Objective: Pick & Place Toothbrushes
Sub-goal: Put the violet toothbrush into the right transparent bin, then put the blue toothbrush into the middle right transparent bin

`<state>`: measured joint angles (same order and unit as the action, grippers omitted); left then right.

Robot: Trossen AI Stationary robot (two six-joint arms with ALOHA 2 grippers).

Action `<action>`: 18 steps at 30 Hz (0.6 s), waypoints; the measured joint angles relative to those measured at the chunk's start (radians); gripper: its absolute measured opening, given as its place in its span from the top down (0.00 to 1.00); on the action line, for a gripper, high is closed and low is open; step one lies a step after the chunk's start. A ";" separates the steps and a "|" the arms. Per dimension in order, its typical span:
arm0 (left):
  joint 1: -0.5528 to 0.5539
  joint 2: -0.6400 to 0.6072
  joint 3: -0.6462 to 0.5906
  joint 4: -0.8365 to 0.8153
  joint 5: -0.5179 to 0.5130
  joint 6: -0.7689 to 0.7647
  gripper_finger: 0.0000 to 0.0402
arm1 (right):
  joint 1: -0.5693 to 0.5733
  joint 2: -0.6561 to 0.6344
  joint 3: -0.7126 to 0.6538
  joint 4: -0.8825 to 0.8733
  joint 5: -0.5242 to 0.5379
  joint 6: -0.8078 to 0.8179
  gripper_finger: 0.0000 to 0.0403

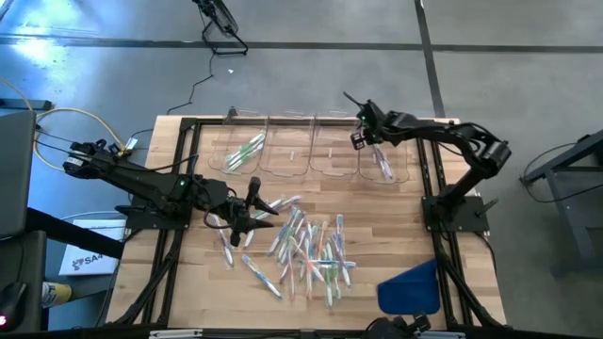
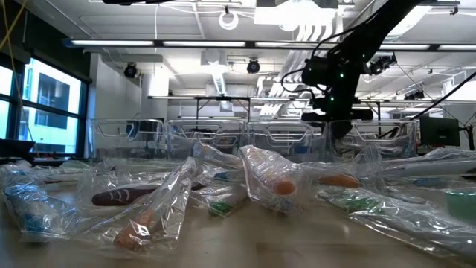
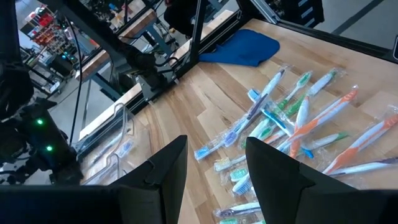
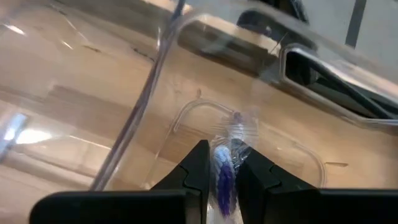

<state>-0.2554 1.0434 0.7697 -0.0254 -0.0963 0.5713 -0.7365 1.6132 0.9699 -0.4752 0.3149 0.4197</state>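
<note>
The toothbrushes [image 1: 306,247] lie in a loose heap on the wooden table [image 1: 188,282], a little below the middle of the high view. Each one is in a clear wrapper, with green, orange, blue or purple colour. In the left wrist view the same heap [image 3: 292,124] fills the right half of the frame.

Along the upper edge of the table stands a row of clear bins [image 1: 316,149]. The bin at the left end [image 1: 243,151] holds some green toothbrushes. The bin at the right end [image 1: 384,160] has toothbrushes with purple colour in it, as far as the high view lets me see.

The right gripper [image 1: 370,134] is over this right-end bin, in the upper middle of the high view. Its fingers [image 4: 199,168] stand narrow and pinch a purple toothbrush in its wrapper [image 4: 225,168] — the wrapper sticks out past the fingertips, inside the clear wall of the bin.

The left gripper [image 1: 252,205] is at the left side of the heap, left of the middle in the high view. Its fingers [image 3: 165,168] are partly open with nothing between them — only bare wood shows in the gap.

A blue cloth [image 1: 410,287] lies on the lower right corner of the table, apart from the heap.
</note>
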 joint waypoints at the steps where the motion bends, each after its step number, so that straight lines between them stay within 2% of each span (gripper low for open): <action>1: 0.000 0.000 0.000 0.000 0.000 0.000 0.60 | -0.002 0.002 0.000 0.000 0.000 0.003 0.89; 5: 0.000 0.000 0.000 0.000 0.000 0.000 0.60 | -0.004 0.002 0.000 0.000 -0.009 0.004 0.84; 14: 0.000 0.000 0.000 0.000 -0.004 0.000 0.60 | -0.003 0.002 0.000 0.000 -0.004 -0.043 0.57; 18: 0.000 0.000 0.000 0.000 -0.004 0.000 0.60 | -0.003 -0.019 0.000 0.000 -0.033 -0.058 0.51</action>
<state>-0.2554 1.0432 0.7696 -0.0257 -0.0999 0.5709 -0.7399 1.5945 0.9699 -0.4751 0.2817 0.3612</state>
